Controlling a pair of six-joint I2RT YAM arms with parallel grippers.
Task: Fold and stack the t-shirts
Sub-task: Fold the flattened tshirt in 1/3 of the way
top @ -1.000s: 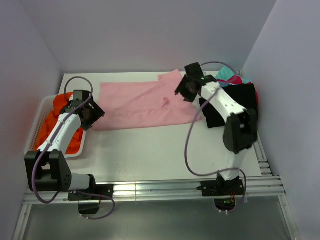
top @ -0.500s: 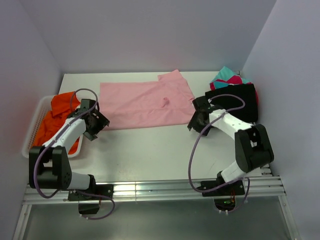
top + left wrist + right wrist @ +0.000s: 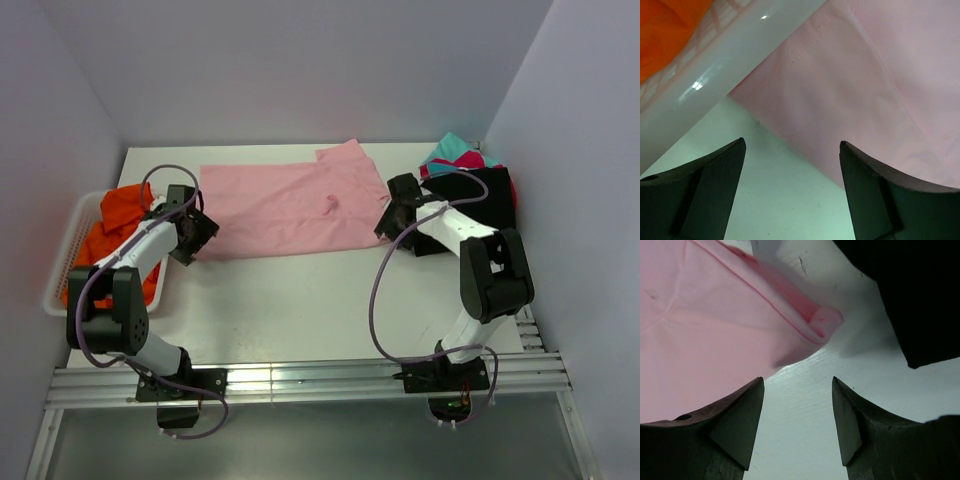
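A light pink t-shirt (image 3: 285,205) lies spread flat at the back middle of the table. My left gripper (image 3: 199,235) is open and empty, low at the shirt's near left corner (image 3: 840,100). My right gripper (image 3: 388,222) is open and empty, low at the shirt's near right corner (image 3: 715,340), where the hem is bunched (image 3: 825,322). An orange t-shirt (image 3: 115,225) lies in the white mesh basket (image 3: 62,262). A black t-shirt (image 3: 470,205) lies at the right on magenta (image 3: 470,160) and teal (image 3: 452,146) ones.
The basket's white rim (image 3: 715,75) runs close beside my left gripper. The black shirt's edge (image 3: 910,290) lies just right of my right gripper. Side walls stand left and right, and a metal rail (image 3: 300,378) runs along the near edge.
Both grippers have come down from over the shirt to the table at its near corners. The left moved right towards the shirt's left corner; the right moved nearer and slightly right, towards its right corner.
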